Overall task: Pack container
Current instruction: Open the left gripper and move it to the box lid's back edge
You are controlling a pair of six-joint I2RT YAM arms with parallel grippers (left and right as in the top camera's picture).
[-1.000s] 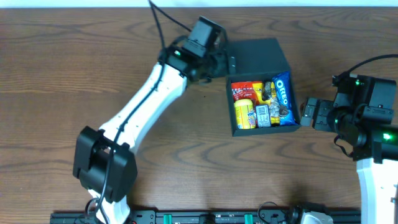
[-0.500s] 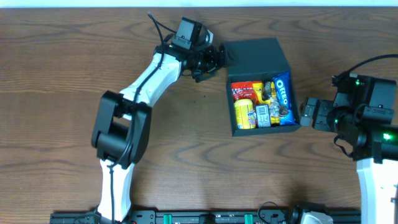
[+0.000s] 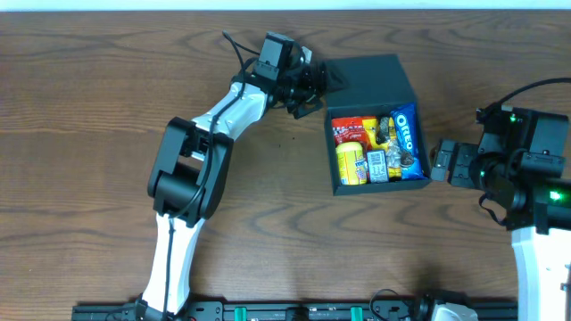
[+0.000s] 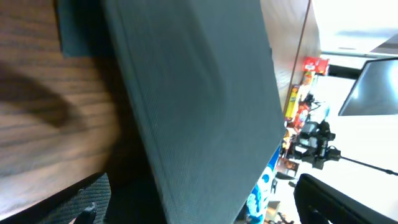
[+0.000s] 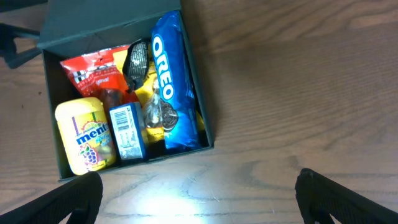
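Snack packets [image 3: 378, 147] fill the dark teal-green matte container [image 3: 382, 186]; its flat lid [image 3: 368, 80] awaits closing. The left gripper [image 3: 319, 80] and right gripper [image 3: 437, 161] gape wide.

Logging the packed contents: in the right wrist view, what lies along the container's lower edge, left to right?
In the container: yellow Mentos tub, small blue barcoded box, blue Oreo packet.

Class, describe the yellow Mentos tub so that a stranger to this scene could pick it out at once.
Find the open dark teal container on the wooden table, right of centre in the overhead view. Look in its lower-left corner in that view, below the red packet. The Mentos tub is the only rounded tub there, yellow with blue lettering.
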